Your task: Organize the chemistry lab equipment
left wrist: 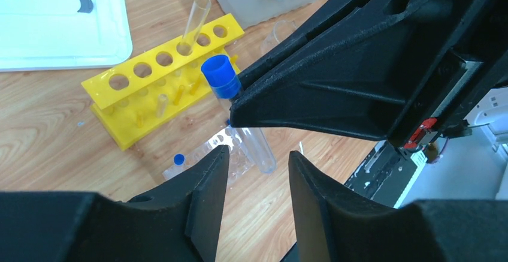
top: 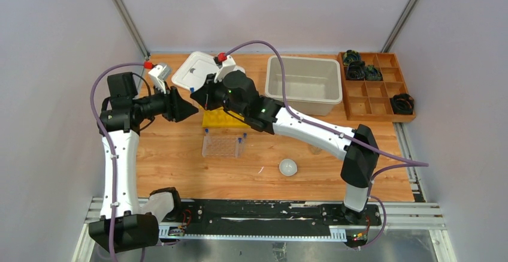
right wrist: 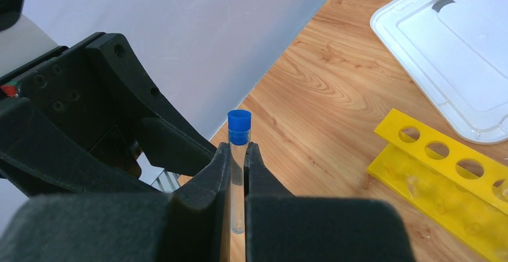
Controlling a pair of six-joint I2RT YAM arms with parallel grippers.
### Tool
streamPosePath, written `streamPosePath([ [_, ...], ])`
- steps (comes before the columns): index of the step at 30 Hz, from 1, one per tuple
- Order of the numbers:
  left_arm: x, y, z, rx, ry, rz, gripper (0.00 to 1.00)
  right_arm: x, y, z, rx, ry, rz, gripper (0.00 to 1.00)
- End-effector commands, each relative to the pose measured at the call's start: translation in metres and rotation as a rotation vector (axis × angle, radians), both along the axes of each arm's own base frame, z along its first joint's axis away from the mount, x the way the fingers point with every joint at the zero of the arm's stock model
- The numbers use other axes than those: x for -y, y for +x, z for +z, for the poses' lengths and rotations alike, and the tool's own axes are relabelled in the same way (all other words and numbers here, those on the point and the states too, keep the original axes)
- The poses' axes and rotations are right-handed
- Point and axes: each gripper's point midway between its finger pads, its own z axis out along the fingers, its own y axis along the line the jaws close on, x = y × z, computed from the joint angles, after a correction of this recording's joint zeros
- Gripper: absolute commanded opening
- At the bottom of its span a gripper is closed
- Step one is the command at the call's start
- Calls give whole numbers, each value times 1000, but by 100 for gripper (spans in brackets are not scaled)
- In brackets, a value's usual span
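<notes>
My right gripper (right wrist: pixel 238 148) is shut on a clear blue-capped tube (right wrist: pixel 239 131) and holds it upright above the table, left of the yellow tube rack (top: pixel 224 119). The held tube (left wrist: pixel 220 77) also shows in the left wrist view, just beyond my open, empty left gripper (left wrist: pixel 256 154). The two grippers nearly meet in the top view, left (top: pixel 187 110) and right (top: pixel 200 97). The yellow rack (left wrist: pixel 150 97) holds one uncapped clear tube (left wrist: pixel 194 25). The clear rack (top: pixel 223 146) lies in front of it with blue-capped tubes (left wrist: pixel 178 159). A small white round dish (top: pixel 288 166) sits nearer. No white triangle shows.
A white lid (top: pixel 193 70) lies at the back left and an open white bin (top: pixel 305 83) at the back centre. A brown wooden compartment tray (top: pixel 376 88) with black parts stands at the back right. A clear glass vessel (left wrist: pixel 278 31) stands to the right of the yellow rack.
</notes>
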Motion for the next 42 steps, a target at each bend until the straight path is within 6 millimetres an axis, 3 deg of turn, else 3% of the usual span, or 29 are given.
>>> streamPosePath([
  [1, 4, -1, 2, 16, -14, -31, 43, -5, -11, 21, 14, 80, 14, 0],
  [6, 4, -1, -2, 5, -17, -32, 31, -7, -13, 24, 24, 103, 19, 0],
  [14, 3, 3, -12, -38, -26, -26, 29, -7, -16, 28, 34, 117, 26, 0],
  [19, 2, 7, -13, -59, -30, -13, 54, -7, -17, 28, 36, 123, 29, 0],
  [22, 2, 8, -14, -66, -33, -11, 57, -6, -17, 29, 38, 123, 26, 0],
  [29, 1, 8, -14, -58, -28, -14, 24, -7, -16, 27, 37, 119, 28, 1],
  [32, 0, 8, -13, -45, -15, -13, 15, -3, -14, 24, 31, 84, 10, 24],
  [35, -1, 8, -12, -17, 6, -14, 12, 5, -7, 11, 3, 5, -12, 44],
  [37, -1, 7, -11, 8, 20, -23, 10, 9, -4, 6, -19, -27, -6, 51],
  [42, 1, 3, -9, 39, 27, -45, 4, 9, 1, -8, -70, -108, 55, 52],
])
